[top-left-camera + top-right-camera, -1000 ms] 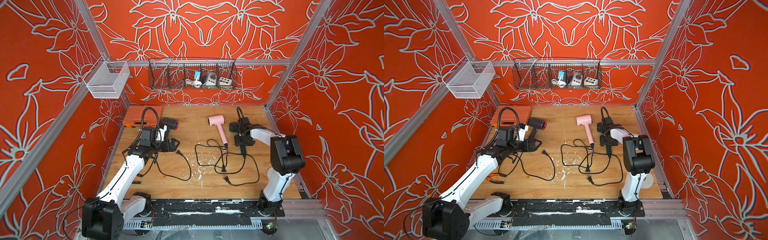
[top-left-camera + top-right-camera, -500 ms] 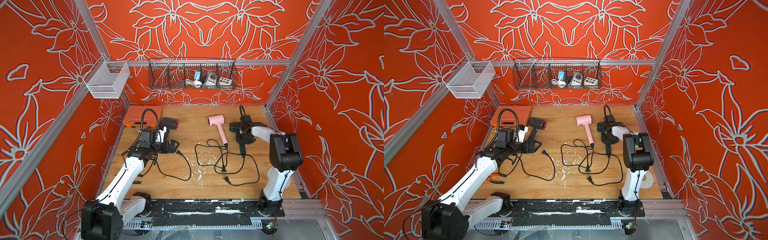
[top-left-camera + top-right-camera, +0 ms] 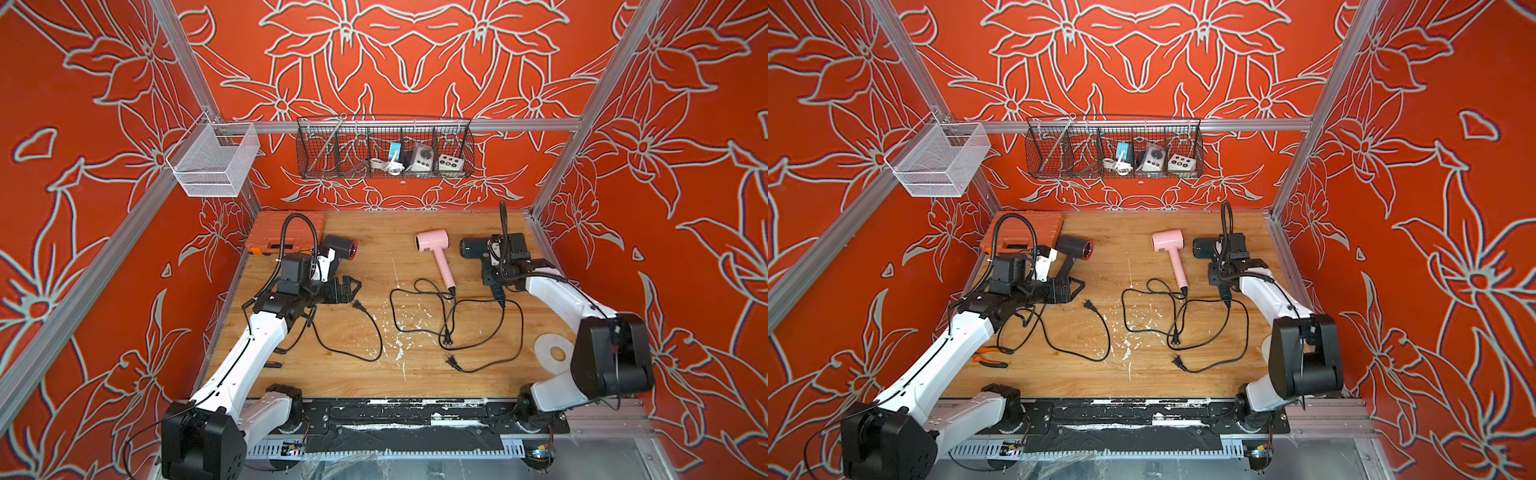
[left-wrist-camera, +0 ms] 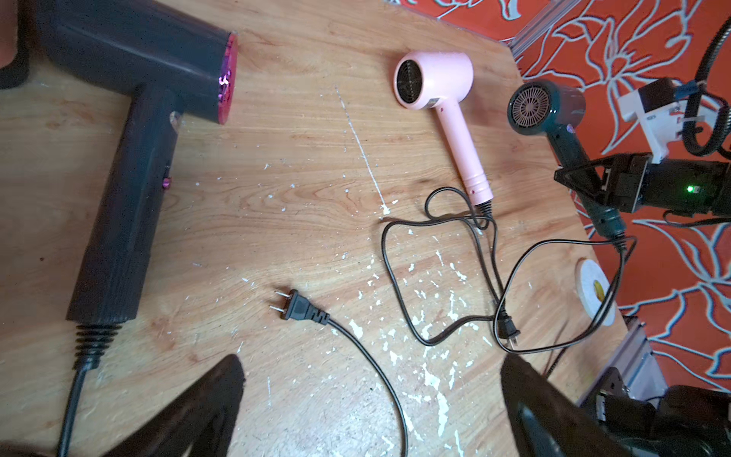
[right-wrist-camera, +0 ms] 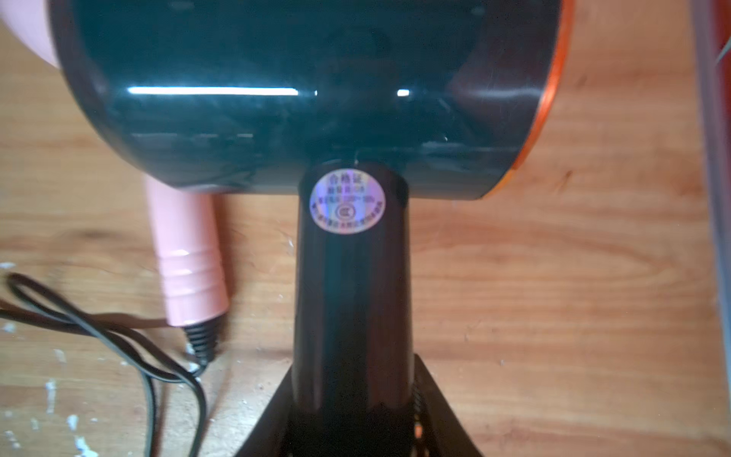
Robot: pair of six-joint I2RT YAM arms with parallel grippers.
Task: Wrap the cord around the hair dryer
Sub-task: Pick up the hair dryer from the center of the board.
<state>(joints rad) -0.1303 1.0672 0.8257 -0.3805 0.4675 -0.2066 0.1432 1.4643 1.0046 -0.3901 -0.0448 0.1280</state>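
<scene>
- The right pincer has just narrowed. A second ago its jaws stood wider over the handle of the teal hair dryer; now they clamp that handle. In the right wrist view the handle fills the gap between them.
- The teal hair dryer sits at the far right of the counter, just beside the pink hair dryer. From where I stand I cannot tell whether it is lifted off the wood yet.
- Its cord trails from the handle's end toward the front in one loose loop and ends at the plug. No turn of it lies around the dryer.
- That loop crosses the pink hair dryer's cord, so I judge a careless pull could drag both.
- The left pincer gapes wide and holds nothing. It hovers by the handle of the dark hair dryer on the left side, much where it was a second ago.
- With the grip made, the dryer looks anchored, so winding can begin. I'd say the task is only at its start, with the whole cord still to gather.
</scene>
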